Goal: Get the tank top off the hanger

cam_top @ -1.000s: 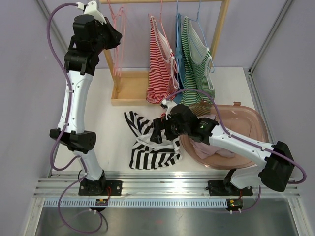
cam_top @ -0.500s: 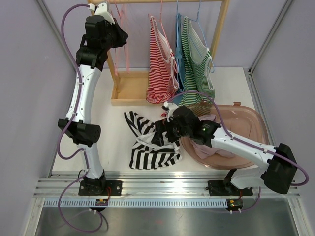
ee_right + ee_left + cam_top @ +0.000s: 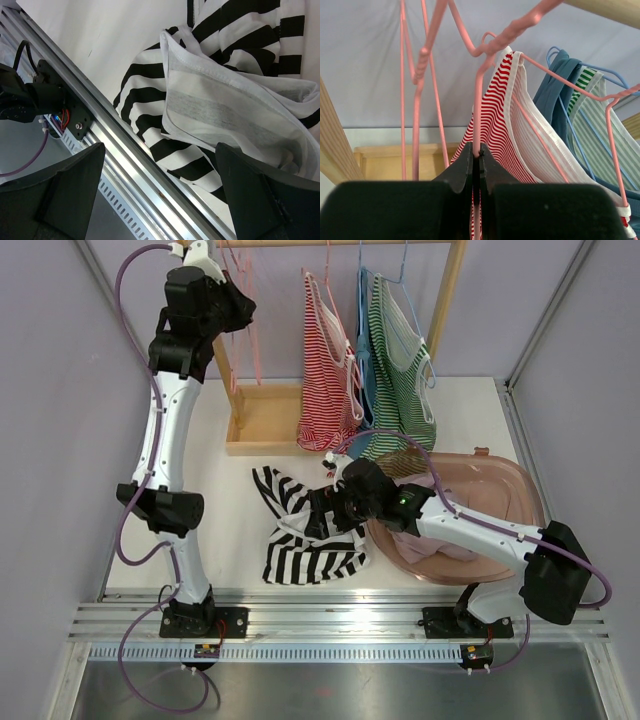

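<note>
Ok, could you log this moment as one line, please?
left gripper: shut on pink hanger | right gripper: open over striped top lying on table

Black-and-white tank top (image 3: pixel 310 540) soft matt cloth; pink hanger (image 3: pixel 478 100) smooth coated wire; rack (image 3: pixel 446 295) pale wood.

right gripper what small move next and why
Probably lower the right gripper and close on the striped top: its jaws stand open just above it, crumpled on the table, off any hanger; the left gripper clamps a pink hanger.
</note>
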`<action>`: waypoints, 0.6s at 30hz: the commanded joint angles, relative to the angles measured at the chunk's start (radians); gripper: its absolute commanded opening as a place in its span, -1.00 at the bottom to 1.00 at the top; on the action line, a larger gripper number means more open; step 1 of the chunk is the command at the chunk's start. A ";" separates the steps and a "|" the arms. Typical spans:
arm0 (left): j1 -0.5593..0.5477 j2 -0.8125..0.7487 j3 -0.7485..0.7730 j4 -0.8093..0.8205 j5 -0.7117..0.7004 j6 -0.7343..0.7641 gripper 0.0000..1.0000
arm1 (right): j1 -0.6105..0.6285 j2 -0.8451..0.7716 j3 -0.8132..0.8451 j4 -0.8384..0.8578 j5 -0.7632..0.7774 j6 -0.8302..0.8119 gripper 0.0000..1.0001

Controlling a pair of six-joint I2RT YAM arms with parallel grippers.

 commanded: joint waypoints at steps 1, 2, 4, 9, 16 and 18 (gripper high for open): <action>0.011 0.020 0.047 0.074 0.008 -0.024 -1.00 | 0.004 -0.007 -0.009 0.051 -0.027 0.010 0.99; 0.011 0.022 0.047 0.080 0.017 -0.027 -1.00 | 0.003 -0.007 -0.015 0.053 -0.030 0.015 0.99; 0.011 0.031 0.047 0.083 0.026 -0.030 -1.00 | 0.004 -0.009 -0.021 0.058 -0.033 0.016 0.99; 0.011 0.042 0.047 0.068 0.049 -0.027 -0.96 | 0.004 -0.022 -0.038 0.062 -0.033 0.019 0.99; 0.011 0.045 0.051 0.011 0.081 -0.012 -0.93 | 0.004 -0.035 -0.050 0.074 -0.039 0.030 0.99; 0.011 0.040 0.048 -0.001 0.075 -0.009 -0.86 | 0.003 -0.036 -0.054 0.079 -0.047 0.033 0.99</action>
